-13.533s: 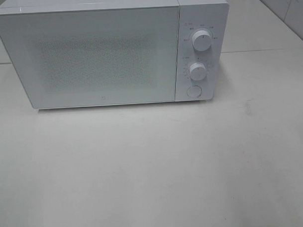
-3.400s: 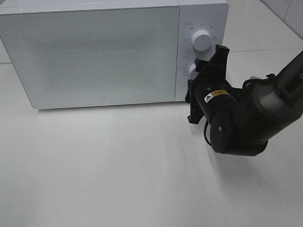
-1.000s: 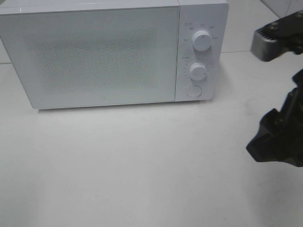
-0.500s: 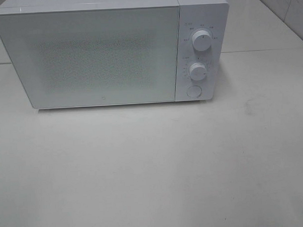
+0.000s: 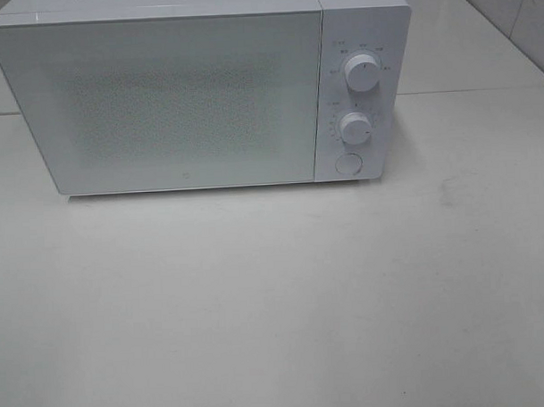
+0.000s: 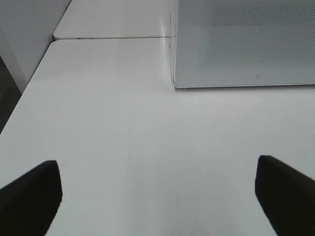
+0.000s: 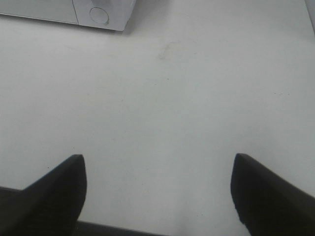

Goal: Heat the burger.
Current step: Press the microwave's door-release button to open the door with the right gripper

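Oddly, no burger shows anywhere: not on the white table (image 5: 275,302), and the microwave (image 5: 196,90) door (image 5: 174,100) is shut and frosted, so I cannot tell whether it sits inside. The left gripper (image 6: 158,172) and right gripper (image 7: 158,167) both hang over bare table, jaws spread wide and empty. Judging by that, either only the dials (image 5: 355,127) need checking, or everything remains to do.
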Tool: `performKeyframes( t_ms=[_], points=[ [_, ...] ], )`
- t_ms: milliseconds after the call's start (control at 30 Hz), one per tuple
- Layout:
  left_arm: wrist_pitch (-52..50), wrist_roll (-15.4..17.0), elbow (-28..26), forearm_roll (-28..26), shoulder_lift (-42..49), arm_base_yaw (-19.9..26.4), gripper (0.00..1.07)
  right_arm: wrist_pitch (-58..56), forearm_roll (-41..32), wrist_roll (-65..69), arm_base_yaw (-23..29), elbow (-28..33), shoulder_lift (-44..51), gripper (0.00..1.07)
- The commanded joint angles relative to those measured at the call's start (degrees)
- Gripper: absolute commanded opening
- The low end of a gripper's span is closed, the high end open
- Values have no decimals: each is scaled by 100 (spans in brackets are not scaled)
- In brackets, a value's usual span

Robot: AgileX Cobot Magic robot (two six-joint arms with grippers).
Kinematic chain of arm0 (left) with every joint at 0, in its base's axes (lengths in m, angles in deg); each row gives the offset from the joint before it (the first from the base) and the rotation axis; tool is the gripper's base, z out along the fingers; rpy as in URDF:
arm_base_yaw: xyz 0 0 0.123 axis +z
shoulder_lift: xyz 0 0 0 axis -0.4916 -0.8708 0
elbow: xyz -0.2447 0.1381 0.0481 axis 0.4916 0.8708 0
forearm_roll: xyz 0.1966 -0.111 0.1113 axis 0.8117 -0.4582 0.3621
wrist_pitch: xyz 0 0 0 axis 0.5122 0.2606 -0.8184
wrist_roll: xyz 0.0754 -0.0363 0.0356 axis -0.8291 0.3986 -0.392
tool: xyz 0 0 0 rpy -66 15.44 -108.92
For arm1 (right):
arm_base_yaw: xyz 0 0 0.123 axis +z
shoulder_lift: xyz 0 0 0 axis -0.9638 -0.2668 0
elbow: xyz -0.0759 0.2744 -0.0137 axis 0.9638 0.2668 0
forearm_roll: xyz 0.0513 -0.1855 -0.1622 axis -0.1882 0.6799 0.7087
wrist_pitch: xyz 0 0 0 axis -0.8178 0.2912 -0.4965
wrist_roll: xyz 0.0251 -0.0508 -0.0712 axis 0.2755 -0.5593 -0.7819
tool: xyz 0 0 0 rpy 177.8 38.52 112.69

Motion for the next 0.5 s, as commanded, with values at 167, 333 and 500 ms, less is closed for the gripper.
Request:
performKeyframes(
  t_ms=[167, 333, 500],
  points=[
    [-17, 40, 34, -52, 138, 6, 100, -23, -17, -63, -160, 23, 779, 76],
    [-17, 40, 34, -52, 138, 6, 100, -23, 0, -40, -160, 23, 980, 76],
    [-17, 40, 34, -52, 115, 6, 100, -23, 17, -34, -160, 23, 980, 76]
  ],
)
